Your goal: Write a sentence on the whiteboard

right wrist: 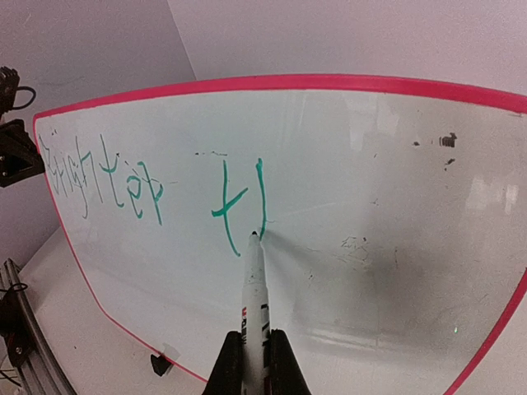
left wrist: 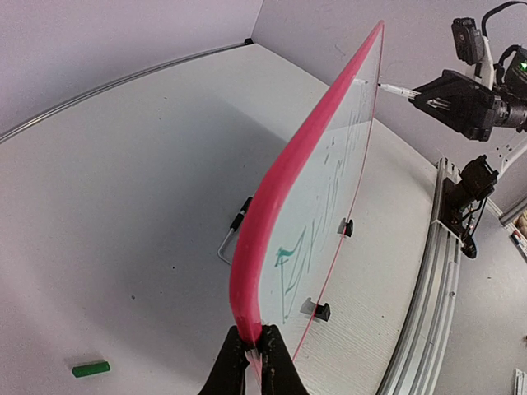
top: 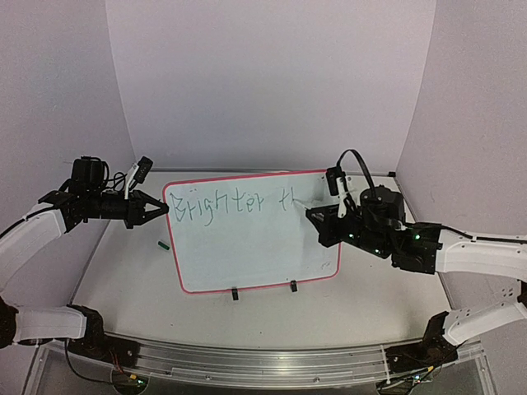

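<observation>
1. Pale walls close three sides of the grey worktop. The whiteboard stands propped on its long near edge mid-worktop, face tilted toward the arms, with two black clips on that bottom edge.
2. Left: my left gripper is pinched tight on the board's pink frame at its left edge. A small green cap lies on the worktop just beside that edge.
3. Centre: the sentence runs along the board's top. "Brighter" is done and the next word is barely begun.
4. Right: my right gripper is clamped around the marker, with the tip touching the board at the foot of the last stroke.
5. Handling, my judgement: the board looks thin, light and stiff with a slick face. It would likely rock or skid under pen pressure, so hold it by the frame, never the inked face. The marker barrel is slim and smooth and wants a firm grip.
</observation>
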